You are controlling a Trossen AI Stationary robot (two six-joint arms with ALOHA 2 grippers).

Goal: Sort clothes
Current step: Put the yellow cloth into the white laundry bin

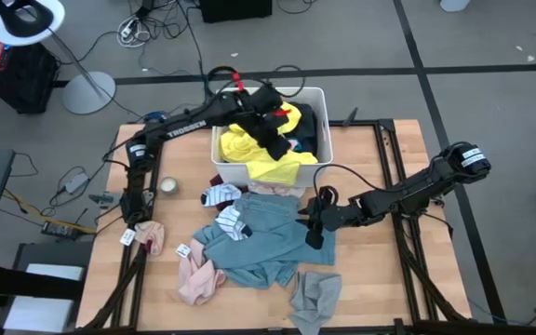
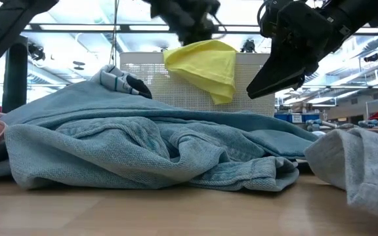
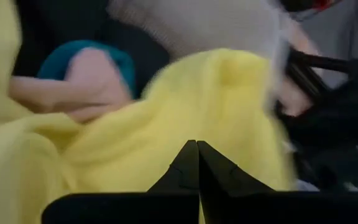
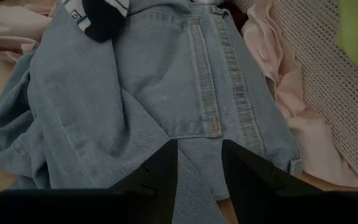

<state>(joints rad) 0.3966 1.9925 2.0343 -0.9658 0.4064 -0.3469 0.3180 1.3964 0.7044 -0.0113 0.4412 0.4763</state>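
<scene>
yellow top (image 1: 266, 154): hung over the bin's front wall | blue denim (image 1: 266, 237): lay crumpled mid-table | pink cloth (image 1: 198, 279): bunched near the table's front-left corner | gray cloth (image 1: 314, 300): at the front edge

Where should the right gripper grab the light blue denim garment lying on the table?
Probably the raised fold beside the stitched seam of the denim garment, coming straight down. The right gripper hangs open over it, and the cloth bunches there, giving the fingers something to pinch.

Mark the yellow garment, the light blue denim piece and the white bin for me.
Bright yellow fabric garment (image 2: 205, 64), low view, middle of the hanging fold.
Light blue denim garment (image 4: 160, 81), right wrist view, flat panel beside the stitched seam.
White rectangular plastic bin (image 1: 323, 126), high view, right wall rim.
</scene>
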